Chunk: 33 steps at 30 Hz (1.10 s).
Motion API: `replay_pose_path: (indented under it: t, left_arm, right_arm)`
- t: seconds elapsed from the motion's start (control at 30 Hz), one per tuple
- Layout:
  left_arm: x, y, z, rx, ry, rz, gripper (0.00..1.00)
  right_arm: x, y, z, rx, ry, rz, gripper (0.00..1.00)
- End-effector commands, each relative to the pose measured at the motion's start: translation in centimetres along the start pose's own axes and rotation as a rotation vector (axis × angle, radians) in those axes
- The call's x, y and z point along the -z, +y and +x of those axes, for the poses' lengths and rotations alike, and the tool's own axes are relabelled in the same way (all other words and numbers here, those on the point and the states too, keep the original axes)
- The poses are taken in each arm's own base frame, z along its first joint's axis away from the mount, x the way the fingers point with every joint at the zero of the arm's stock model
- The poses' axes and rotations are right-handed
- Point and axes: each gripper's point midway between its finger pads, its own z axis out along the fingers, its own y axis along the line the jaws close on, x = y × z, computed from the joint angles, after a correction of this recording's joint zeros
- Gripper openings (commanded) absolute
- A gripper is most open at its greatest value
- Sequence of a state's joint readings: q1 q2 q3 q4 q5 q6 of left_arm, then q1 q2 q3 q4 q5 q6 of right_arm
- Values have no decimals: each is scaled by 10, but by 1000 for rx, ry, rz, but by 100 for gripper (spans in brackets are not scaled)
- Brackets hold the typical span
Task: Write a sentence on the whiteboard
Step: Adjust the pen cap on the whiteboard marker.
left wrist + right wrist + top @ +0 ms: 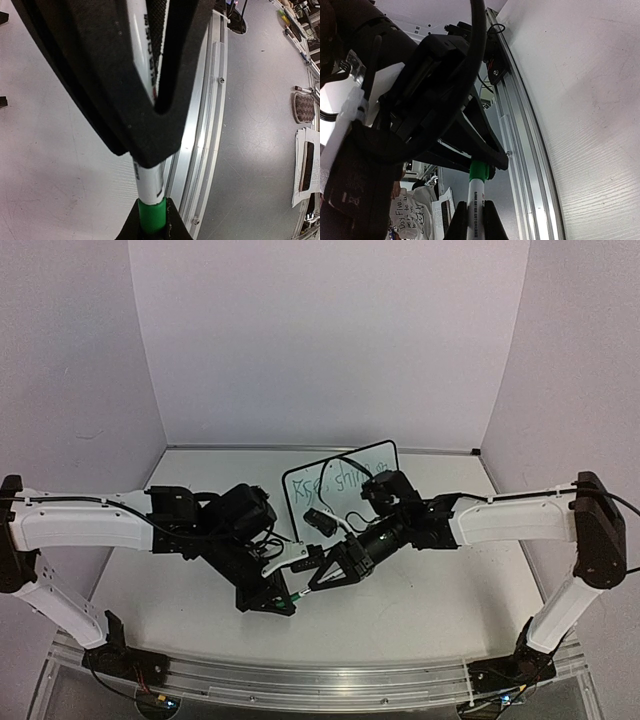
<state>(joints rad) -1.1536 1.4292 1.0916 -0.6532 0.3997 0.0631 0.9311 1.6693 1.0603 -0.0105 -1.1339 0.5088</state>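
Observation:
The whiteboard (pixel 383 457) stands tilted at the back middle of the table, with the green sentence (pixel 338 483) in one line on it. In front of it, a white marker (pixel 149 187) with a green cap (pixel 151 216) hangs between both grippers above the table. My right gripper (pixel 475 216) is shut on the white barrel (pixel 476 200). My left gripper (pixel 151 207) is shut on the green cap (pixel 479 171), which sits against the barrel's end. In the top view the left gripper (pixel 285 598) and right gripper (pixel 318 580) meet tip to tip around the cap (pixel 297 592).
An aluminium rail (pixel 320 680) runs along the table's near edge, close below the grippers (pixel 212 125). Light walls close in the table at the back and sides. Beyond the rail lies floor with papers (pixel 305 165).

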Motion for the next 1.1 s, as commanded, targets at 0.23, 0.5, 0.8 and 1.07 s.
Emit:
replay_pose_path:
  t: [0.23,0.5,0.8,1.07]
  left_arm:
    - [72,-25,-125,-220,-522,82,0]
    - [71,-28,-125,-213,-510,130,0]
    - [50,24,-74,-62,-341,-123,27]
    - [88,72,-32,171,-415,-339,69]
  right_arm:
    - [-34,48,26,130,137,-161,0]
    - [-38,56,29,155,153,-178,0]
    - [10,-11,-16,53,-118,123,0]
    - [52,-67,-30,-31,-261,374,0]
